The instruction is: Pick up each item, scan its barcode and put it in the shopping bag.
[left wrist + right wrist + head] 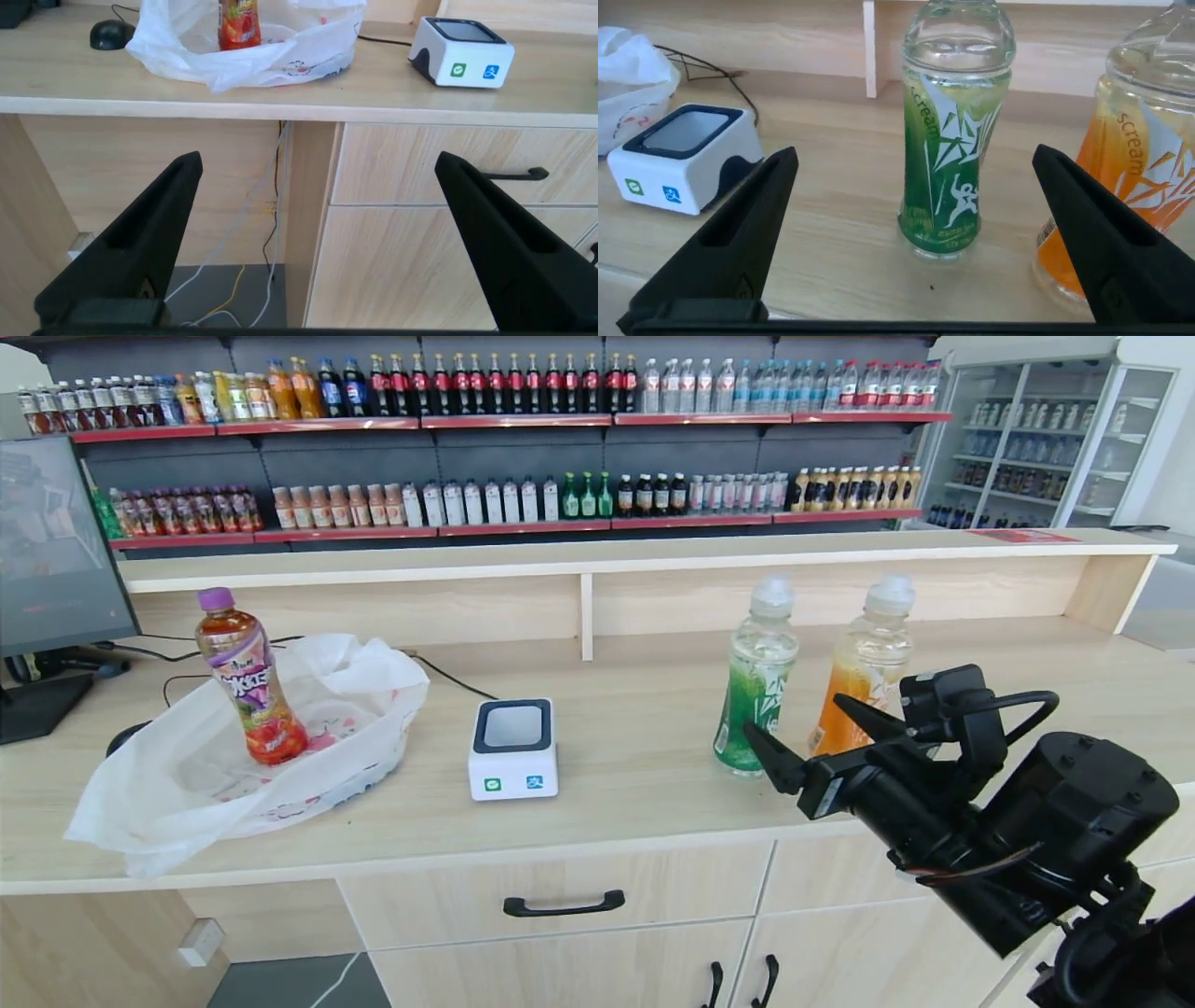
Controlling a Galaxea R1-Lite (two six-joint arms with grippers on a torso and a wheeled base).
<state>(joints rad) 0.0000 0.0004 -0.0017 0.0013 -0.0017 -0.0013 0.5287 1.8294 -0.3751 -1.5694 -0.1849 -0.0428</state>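
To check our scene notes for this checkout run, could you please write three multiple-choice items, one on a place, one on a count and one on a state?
1. Where does the purple-capped bottle stand?
A) on the floor
B) in the shopping bag
C) inside a drawer

2. How many bottles stand on the counter outside the bag?
A) none
B) one
C) two

3. How is the right hand?
A) open and empty
B) shut on a bottle
C) shut on the bag

Answers:
1 B: the bag's plastic lies around the bottle's base.
2 C: the green bottle and the orange bottle stand side by side.
3 A: it is spread wide and grips nothing.
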